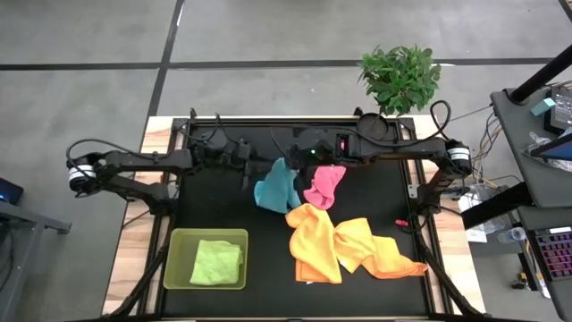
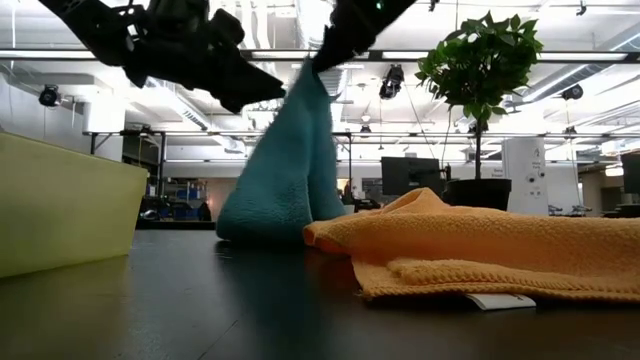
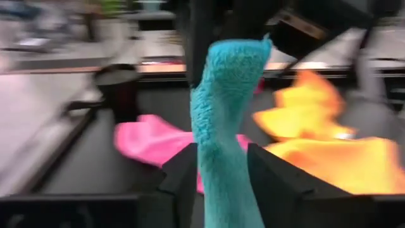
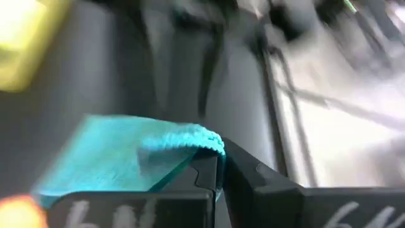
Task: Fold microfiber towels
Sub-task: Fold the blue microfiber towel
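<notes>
The light blue towel [image 1: 277,186] is drawn up into a peak at the table's far middle [image 2: 285,180], with its lower part on the table. My right gripper [image 1: 297,159] is shut on its top. My left gripper [image 1: 248,174] comes from the left and is open at the same towel lower down. A pink towel [image 1: 323,185] lies beside it on the right. A yellow towel [image 1: 313,243] and an orange towel [image 1: 380,252] lie nearer the front. A lime green towel [image 1: 216,262] lies in the tray. My left gripper has the raised towel's strand [image 3: 223,158] between its two fingers [image 3: 180,180], which lie across it and come level from the table's left. The strand runs on up past the fingers to my right gripper. My right gripper pinches the towel's top edge [image 4: 201,140] between its fingertips [image 4: 209,171], coming from above. The towel hangs below it, and its lower part [image 2: 265,225] rests on the table.
The translucent lime-green tray [image 1: 179,241] stands at the front left and shows large at the left of the low view [image 2: 60,215]. A potted plant [image 1: 399,76] stands beyond the far edge. A small red object [image 1: 401,223] lies at the right. Bare black tabletop lies at the left.
</notes>
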